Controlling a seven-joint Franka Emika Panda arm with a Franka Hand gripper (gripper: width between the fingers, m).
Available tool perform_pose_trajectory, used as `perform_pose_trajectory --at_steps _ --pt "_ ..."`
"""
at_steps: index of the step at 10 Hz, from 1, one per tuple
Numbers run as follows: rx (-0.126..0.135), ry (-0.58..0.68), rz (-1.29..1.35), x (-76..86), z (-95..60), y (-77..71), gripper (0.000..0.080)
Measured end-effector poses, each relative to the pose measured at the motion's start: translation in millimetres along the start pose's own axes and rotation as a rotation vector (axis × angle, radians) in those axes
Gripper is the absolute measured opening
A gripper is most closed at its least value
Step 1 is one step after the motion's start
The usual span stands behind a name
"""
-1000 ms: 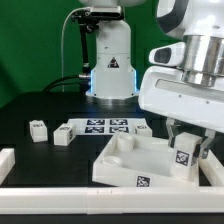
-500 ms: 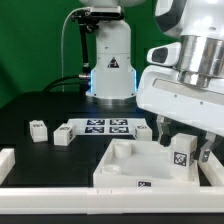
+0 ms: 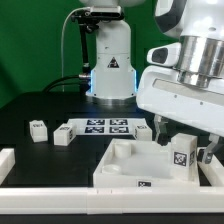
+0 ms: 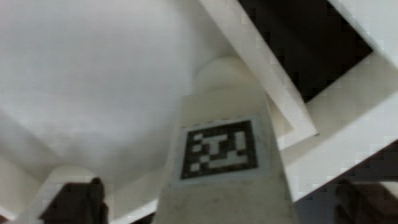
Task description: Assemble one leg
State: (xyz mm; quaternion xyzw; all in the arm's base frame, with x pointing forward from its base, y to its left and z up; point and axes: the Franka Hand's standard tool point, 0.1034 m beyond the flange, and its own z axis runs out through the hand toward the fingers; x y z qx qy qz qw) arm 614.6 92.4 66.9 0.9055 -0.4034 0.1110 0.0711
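Note:
The leg, a small white post with a marker tag on its face, stands upright in the near right corner of the large white panel. My gripper is around the leg, its two dark fingers spread on either side. In the wrist view the leg rises between the fingers, with a gap showing on each side. The white panel fills the background there. The gripper is open and empty.
Two more small white legs lie on the dark table at the exterior view's left. The marker board lies behind the panel. A white rail runs along the front edge. The robot base stands at the back.
The fingers have spread apart and let go of the leg, which now stands on its own in the panel's corner. The arm has hardly moved.

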Motion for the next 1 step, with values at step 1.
perform_pose_trajectory --at_steps 1 --pt "0.0 0.0 0.0 0.0 0.0 0.0 0.0649"
